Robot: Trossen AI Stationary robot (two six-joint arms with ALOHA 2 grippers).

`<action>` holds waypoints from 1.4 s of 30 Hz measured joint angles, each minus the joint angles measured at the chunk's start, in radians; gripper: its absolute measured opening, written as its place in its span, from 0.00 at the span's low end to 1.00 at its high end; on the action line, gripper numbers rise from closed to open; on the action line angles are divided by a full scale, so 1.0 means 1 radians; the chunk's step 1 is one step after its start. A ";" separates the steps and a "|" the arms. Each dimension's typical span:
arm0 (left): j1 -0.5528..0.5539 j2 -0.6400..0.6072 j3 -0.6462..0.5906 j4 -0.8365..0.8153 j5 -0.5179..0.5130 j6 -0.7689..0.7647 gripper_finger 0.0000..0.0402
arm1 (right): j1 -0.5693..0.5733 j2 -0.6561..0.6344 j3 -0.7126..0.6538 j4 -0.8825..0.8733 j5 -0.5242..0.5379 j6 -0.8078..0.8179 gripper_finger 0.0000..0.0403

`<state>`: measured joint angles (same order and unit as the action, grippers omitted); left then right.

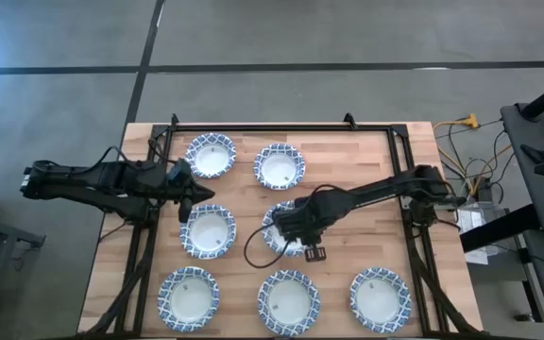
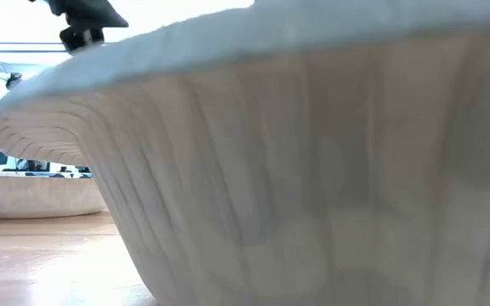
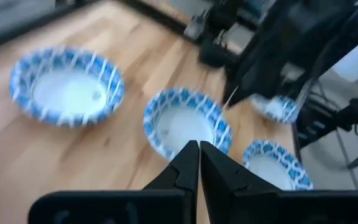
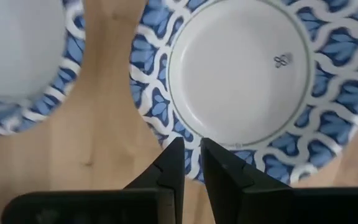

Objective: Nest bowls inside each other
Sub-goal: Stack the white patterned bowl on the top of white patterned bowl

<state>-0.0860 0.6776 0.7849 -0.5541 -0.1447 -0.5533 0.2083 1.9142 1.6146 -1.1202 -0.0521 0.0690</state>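
High view: seven round blue-and-white patterned bowls point(image 1: 289, 297) spread on the butcher-block wooden table point(image 1: 244, 274); right gripper point(image 1: 302, 247) over the centre bowl point(image 1: 278, 225), left gripper point(image 1: 185, 201) above the middle-left bowl's point(image 1: 208, 231) rim. Left wrist view: fingers point(image 3: 185, 163) pressed together, empty. Right wrist view: fingers point(image 4: 171, 163) narrowly parted over the bowl's patterned rim point(image 4: 185, 140).

High view: overhead, straight down, whole light wooden table point(image 1: 376, 189) and both arms in frame. Low view: tabletop level, nearly blocked by one close blue-and-white patterned bowl point(image 2: 313, 170). Left wrist view: oblique across table, several bowls visible. Right wrist view: straight down, very close on the middle bowl point(image 4: 238, 74), also centre of the high view.
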 joint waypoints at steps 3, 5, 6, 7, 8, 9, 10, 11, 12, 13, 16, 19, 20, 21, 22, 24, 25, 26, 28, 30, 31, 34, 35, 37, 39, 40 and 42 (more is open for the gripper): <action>0.000 0.006 -0.005 -0.160 0.004 -0.082 0.00 | 0.000 -0.039 -0.010 0.002 0.000 0.084 0.12; 0.000 0.022 -0.006 -0.279 0.013 -0.129 0.00 | 0.000 -0.059 -0.021 0.002 0.002 0.137 0.12; 0.000 0.032 -0.006 -0.337 0.017 -0.150 0.00 | 0.000 -0.068 -0.027 0.001 0.008 0.163 0.12; 0.000 0.042 -0.006 -0.392 0.026 -0.168 0.00 | 0.001 -0.079 -0.034 0.003 0.018 0.186 0.12; 0.000 0.052 -0.006 -0.441 0.035 -0.174 0.00 | 0.002 -0.091 -0.045 0.005 0.029 0.210 0.12; 0.000 0.063 -0.007 -0.484 0.042 -0.175 0.01 | 0.003 -0.103 -0.057 0.004 0.040 0.231 0.12; 0.000 0.074 -0.009 -0.517 0.043 -0.178 0.03 | 0.005 -0.116 -0.070 0.004 0.050 0.253 0.12; 0.001 0.082 -0.013 -0.544 0.043 -0.191 0.05 | 0.007 -0.130 -0.086 0.005 0.055 0.272 0.12; 0.002 0.091 -0.021 -0.564 0.046 -0.206 0.08 | 0.009 -0.142 -0.101 0.005 0.060 0.285 0.12; 0.003 0.099 -0.031 -0.570 0.056 -0.231 0.11 | 0.010 -0.158 -0.117 0.006 0.064 0.297 0.12; 0.019 0.113 -0.076 -0.554 0.105 -0.289 0.24 | 0.014 -0.211 -0.176 0.033 0.080 0.327 0.12; 0.041 0.130 -0.137 -0.552 0.145 -0.322 0.39 | 0.014 -0.269 -0.244 0.084 0.081 0.338 0.12; 0.052 0.133 -0.159 -0.549 0.154 -0.324 0.44 | 0.014 -0.290 -0.268 0.103 0.082 0.349 0.12; 0.063 0.137 -0.181 -0.543 0.165 -0.316 0.48 | 0.014 -0.313 -0.293 0.123 0.082 0.362 0.12; 0.075 0.140 -0.202 -0.518 0.184 -0.300 0.52 | 0.014 -0.334 -0.318 0.138 0.083 0.379 0.12; 0.101 0.141 -0.244 -0.435 0.263 -0.270 0.59 | 0.014 -0.379 -0.364 0.165 0.082 0.406 0.12; 0.114 0.142 -0.264 -0.395 0.292 -0.257 0.61 | 0.014 -0.401 -0.387 0.174 0.082 0.418 0.12; 0.127 0.147 -0.281 -0.345 0.322 -0.254 0.63 | 0.014 -0.421 -0.408 0.177 0.082 0.432 0.12; 0.151 0.158 -0.308 -0.300 0.330 -0.252 0.65 | 0.014 -0.464 -0.447 0.184 0.082 0.460 0.12; 0.173 0.184 -0.329 -0.310 0.322 -0.252 0.66 | 0.014 -0.506 -0.483 0.184 0.082 0.494 0.12; 0.184 0.199 -0.338 -0.307 0.322 -0.252 0.66 | 0.014 -0.529 -0.501 0.186 0.082 0.514 0.12; 0.205 0.238 -0.369 -0.296 0.322 -0.252 0.66 | 0.014 -0.594 -0.550 0.193 0.082 0.567 0.12; 0.209 0.253 -0.376 -0.289 0.322 -0.252 0.66 | 0.014 -0.615 -0.565 0.193 0.082 0.578 0.12; 0.212 0.282 -0.381 -0.275 0.323 -0.248 0.66 | 0.014 -0.655 -0.590 0.202 0.082 0.604 0.12; 0.213 0.305 -0.381 -0.223 0.334 -0.236 0.66 | 0.014 -0.691 -0.618 0.211 0.082 0.629 0.12; 0.212 0.313 -0.380 -0.190 0.350 -0.226 0.66 | 0.014 -0.706 -0.628 0.218 0.082 0.639 0.12; 0.215 0.333 -0.380 -0.097 0.409 -0.221 0.65 | 0.014 -0.735 -0.642 0.227 0.082 0.653 0.12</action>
<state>0.1293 1.0103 0.4051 -0.6506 0.2645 -0.7748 0.2222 1.1796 0.9724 -0.8931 0.0302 0.7224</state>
